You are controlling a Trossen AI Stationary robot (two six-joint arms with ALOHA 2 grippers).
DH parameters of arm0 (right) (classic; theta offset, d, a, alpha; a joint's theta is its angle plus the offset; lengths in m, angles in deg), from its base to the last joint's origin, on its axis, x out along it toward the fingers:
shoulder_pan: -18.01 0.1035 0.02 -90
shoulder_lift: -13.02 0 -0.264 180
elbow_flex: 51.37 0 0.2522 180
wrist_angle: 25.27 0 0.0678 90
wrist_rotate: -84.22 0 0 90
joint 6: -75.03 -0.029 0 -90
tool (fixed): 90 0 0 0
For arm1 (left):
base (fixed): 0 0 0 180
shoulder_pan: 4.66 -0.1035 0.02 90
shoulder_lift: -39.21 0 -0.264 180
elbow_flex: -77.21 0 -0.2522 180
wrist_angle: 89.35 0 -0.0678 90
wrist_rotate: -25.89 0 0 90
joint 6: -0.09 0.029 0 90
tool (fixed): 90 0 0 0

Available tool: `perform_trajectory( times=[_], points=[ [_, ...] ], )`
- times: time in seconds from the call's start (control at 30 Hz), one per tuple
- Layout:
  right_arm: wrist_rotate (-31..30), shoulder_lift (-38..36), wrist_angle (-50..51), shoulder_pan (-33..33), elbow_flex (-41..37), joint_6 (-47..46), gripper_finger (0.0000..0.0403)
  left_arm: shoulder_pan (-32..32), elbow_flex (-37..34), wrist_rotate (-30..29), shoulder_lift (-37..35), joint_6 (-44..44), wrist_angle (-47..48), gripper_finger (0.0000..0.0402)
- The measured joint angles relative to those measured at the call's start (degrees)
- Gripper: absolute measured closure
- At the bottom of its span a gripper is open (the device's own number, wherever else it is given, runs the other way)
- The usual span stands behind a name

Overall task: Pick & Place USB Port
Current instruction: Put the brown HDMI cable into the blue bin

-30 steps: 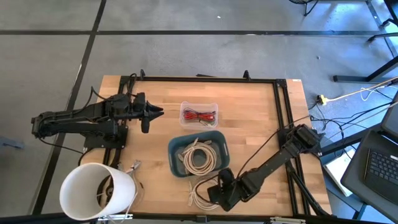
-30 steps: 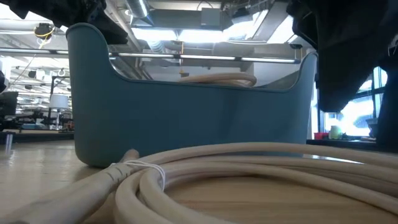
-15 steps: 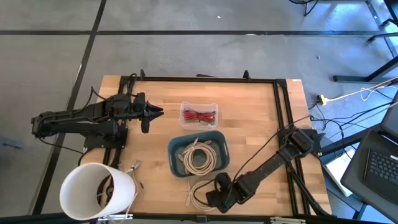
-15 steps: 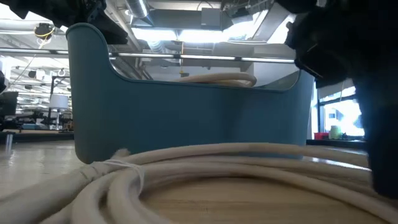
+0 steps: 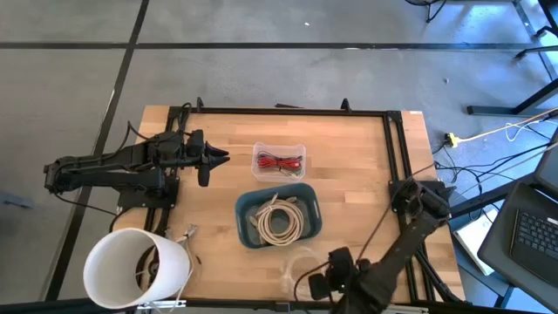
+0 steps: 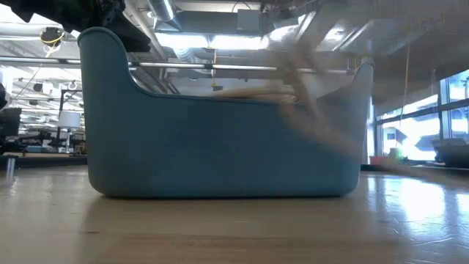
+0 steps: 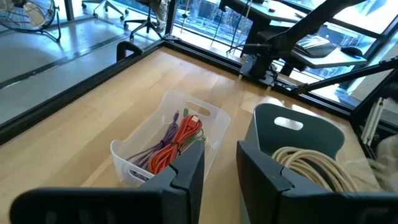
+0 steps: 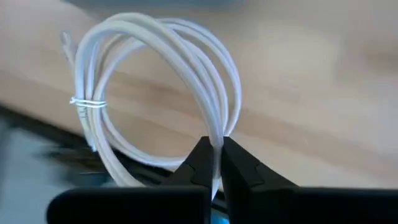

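Note:
A coiled white USB cable [image 8: 155, 37], bound by a thin tie [image 8: 84, 102], is off the wood near the table's front edge. It shows as a pale blur in the high view [image 5: 296, 262] and as a streak in the low view [image 6: 308, 95]. My right gripper [image 8: 216, 146] is shut on it, at the front edge [image 5: 327, 283]. My left gripper [image 5: 222, 157] waits open at the table's far left, pointing at the clear tray [image 7: 168, 140]. My right gripper pinches several strands of the coil's loop [image 8: 214, 132] between its two fingertips, on the side of the ring nearest the gripper. The rest of the coil stands out beyond the fingers, and the tied part is on the far side. The coil is lifted clear of the table.
A blue bin [image 5: 279, 215] holding another coiled cable [image 5: 277, 222] stands mid-table, just beyond the lifted coil. A clear tray with red wires [image 5: 279, 160] sits farther back. A white bucket [image 5: 135, 266] stands at the front left corner.
My right gripper has shut on the white coil, which lay flat on the table in front of the blue bin. It has then drawn back toward the near edge and up. The coil has come off the wood and swings blurred in the air.

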Motion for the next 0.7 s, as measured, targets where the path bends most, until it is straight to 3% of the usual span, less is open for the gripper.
perform_trajectory(
  times=[0.13,0.27,0.33,0.43,0.5,0.7],
  points=[
    [-18.4,-0.1,10.9,-1.1,12.0,6.2,0.0391,0.0,0.0,0.0,0.0,0.0,0.0,0.0315],
    [-22.1,-0.4,15.2,-7.6,18.2,18.7,0.0391,0.0,0.0,0.0,0.0,0.0,0.0,0.0315],
    [-19.7,-0.5,14.9,-12.0,19.5,26.9,0.0391,0.0,0.0,0.0,0.0,0.0,0.0,0.0315],
    [-10.0,-0.7,14.3,-19.4,19.4,40.4,0.0391,0.0,0.0,0.0,0.0,0.0,0.0,0.0315],
    [-6.8,-0.6,14.3,-23.2,18.7,47.7,0.0391,0.0,0.0,0.0,0.0,0.0,0.0,0.0315],
    [2.9,-0.6,12.6,-31.2,17.1,60.3,0.0391,0.0,0.0,0.0,0.0,0.0,0.0,0.0315]
  ],
)
